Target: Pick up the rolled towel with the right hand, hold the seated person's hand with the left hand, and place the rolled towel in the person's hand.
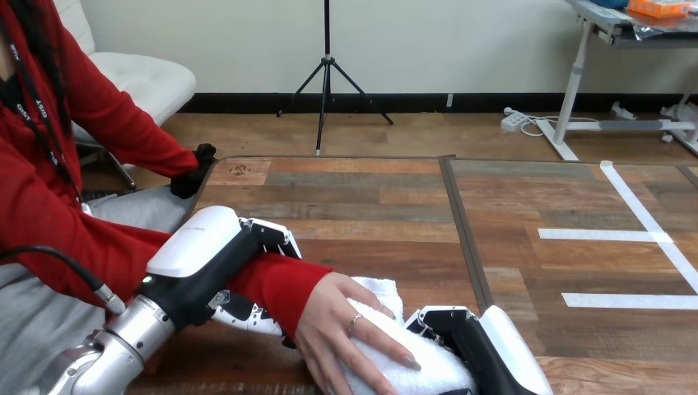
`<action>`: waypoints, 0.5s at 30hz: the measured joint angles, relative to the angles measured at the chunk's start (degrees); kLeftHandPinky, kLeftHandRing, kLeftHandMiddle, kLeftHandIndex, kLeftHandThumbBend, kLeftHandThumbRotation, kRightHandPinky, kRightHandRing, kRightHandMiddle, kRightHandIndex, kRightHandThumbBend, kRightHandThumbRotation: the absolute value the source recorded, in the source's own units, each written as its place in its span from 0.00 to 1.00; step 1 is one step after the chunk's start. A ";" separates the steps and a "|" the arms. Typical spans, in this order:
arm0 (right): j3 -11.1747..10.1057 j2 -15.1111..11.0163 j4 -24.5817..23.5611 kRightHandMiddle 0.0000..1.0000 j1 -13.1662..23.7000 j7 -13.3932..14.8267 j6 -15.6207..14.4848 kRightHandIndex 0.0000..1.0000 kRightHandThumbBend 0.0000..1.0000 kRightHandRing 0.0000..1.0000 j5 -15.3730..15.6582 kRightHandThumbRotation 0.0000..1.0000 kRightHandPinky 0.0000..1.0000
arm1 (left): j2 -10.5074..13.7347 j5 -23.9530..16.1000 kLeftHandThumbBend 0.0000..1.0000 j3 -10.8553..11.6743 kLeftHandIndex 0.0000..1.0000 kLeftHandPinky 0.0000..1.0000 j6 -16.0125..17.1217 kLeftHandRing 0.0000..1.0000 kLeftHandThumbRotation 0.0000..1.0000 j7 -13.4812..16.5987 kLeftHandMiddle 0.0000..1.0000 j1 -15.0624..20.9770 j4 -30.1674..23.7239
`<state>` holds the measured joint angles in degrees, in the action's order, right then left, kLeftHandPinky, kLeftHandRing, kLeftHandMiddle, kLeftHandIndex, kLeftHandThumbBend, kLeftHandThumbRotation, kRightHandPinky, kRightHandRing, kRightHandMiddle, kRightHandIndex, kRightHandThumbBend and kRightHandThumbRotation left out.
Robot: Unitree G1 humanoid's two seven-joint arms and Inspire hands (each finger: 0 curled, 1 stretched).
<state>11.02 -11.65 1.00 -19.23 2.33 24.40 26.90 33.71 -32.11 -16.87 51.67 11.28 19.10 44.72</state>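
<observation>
The left hand (199, 253) is clasped on the person's forearm (278, 284) just behind the wrist. Its fingers (276, 234) curl over the top of the red sleeve and its thumb (243, 313) hooks underneath.

Just right of that grip, the person's hand (342, 329) lies palm down with its fingers spread over the rolled towel (428, 372). The towel is up off the table (370, 206) between the two robot hands, under the person's palm, and its right end touches the right hand (498, 350).

The right hand sits low at the towel's far end, pressed against it. I cannot tell from here whether it has a hold on the towel or only rests beside it.

The towel looks light, soft and thick. It should squash under pressure rather than slip, and nothing about it is fragile. The likely trouble is the roll loosening or sagging if it is pinched by an edge. The best hold is probably around the middle of the roll, wrapping its whole girth. The person's palm faces down on it, so the hand would probably need turning before the towel can settle into it.
</observation>
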 measured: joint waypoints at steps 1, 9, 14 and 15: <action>-0.01 0.00 0.00 0.10 0.00 -0.01 0.00 0.10 0.67 0.06 0.00 0.00 0.01 | 0.00 0.00 0.87 0.00 0.46 0.34 0.00 0.37 0.06 0.00 0.42 0.00 0.00; -0.11 0.00 -0.01 0.10 -0.02 -0.01 0.00 0.10 0.67 0.06 0.02 0.00 0.01 | 0.00 0.00 0.87 0.01 0.46 0.34 0.00 0.38 0.06 0.00 0.43 0.01 0.00; -0.18 -0.01 -0.01 0.10 -0.01 -0.01 0.00 0.10 0.68 0.06 0.03 0.00 0.01 | 0.01 0.01 0.88 0.04 0.47 0.35 0.07 0.38 0.07 0.00 0.43 0.01 0.00; -0.20 0.00 -0.01 0.10 -0.01 -0.01 0.00 0.10 0.68 0.06 0.03 0.00 0.01 | 0.01 0.01 0.88 0.05 0.47 0.35 0.08 0.38 0.07 0.00 0.43 0.01 0.00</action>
<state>10.82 -11.65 0.99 -19.25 2.32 24.40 26.93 33.72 -32.09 -16.83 51.75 11.28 19.10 44.73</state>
